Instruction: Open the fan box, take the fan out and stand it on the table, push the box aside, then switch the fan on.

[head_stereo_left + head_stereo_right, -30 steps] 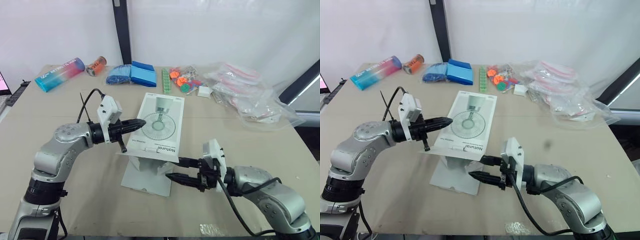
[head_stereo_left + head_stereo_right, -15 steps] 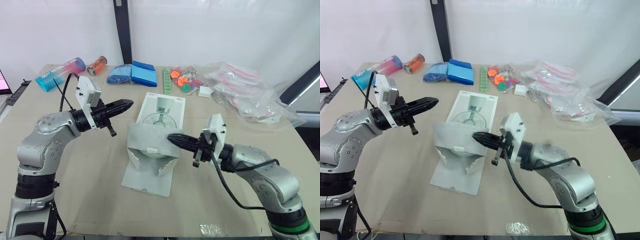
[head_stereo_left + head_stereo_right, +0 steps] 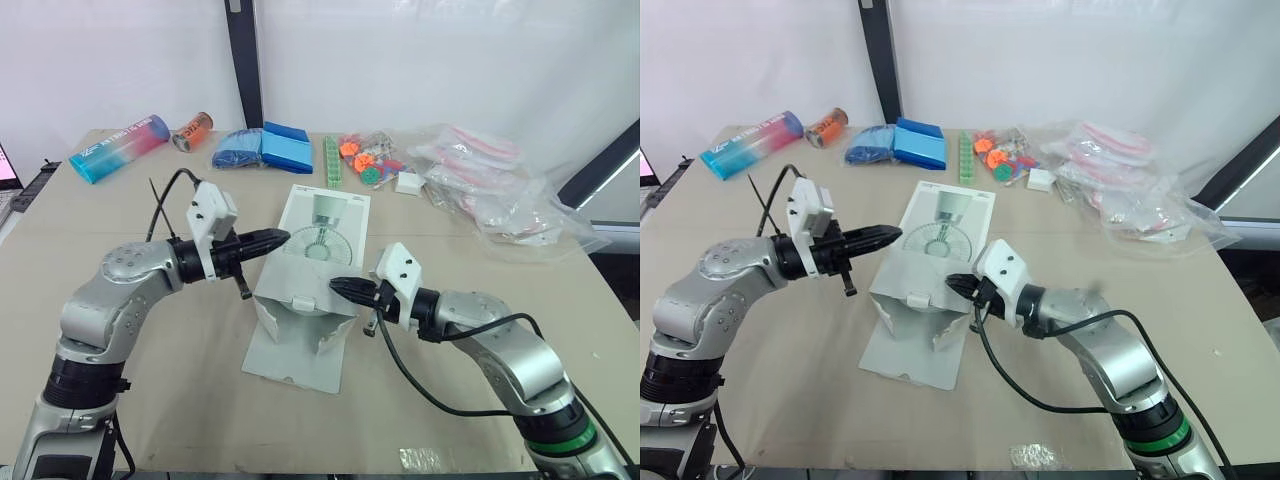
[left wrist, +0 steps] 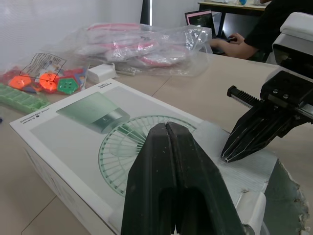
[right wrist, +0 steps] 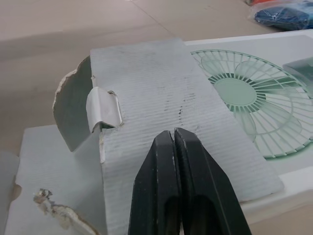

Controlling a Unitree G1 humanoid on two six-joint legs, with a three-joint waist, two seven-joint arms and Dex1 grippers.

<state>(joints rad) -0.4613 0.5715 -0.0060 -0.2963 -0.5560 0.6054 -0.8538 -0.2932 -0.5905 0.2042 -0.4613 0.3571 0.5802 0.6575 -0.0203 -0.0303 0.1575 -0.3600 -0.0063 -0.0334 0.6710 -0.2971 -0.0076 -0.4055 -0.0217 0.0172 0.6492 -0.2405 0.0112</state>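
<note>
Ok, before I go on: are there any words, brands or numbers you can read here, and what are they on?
No text here reads clearly.
On the fan box: small print along an edge of the printed face, too small to read.
On the pink and blue tube: white lettering, too blurred to read.
On the orange can: label marks, too blurred to read.

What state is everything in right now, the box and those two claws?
fan box: lying flat, near end open.
lid flap: folded back over the box's printed top.
left gripper: shut, holding nothing.
right gripper: shut, tip at the lid flap.
pink-blue tube: lying on its side.
</note>
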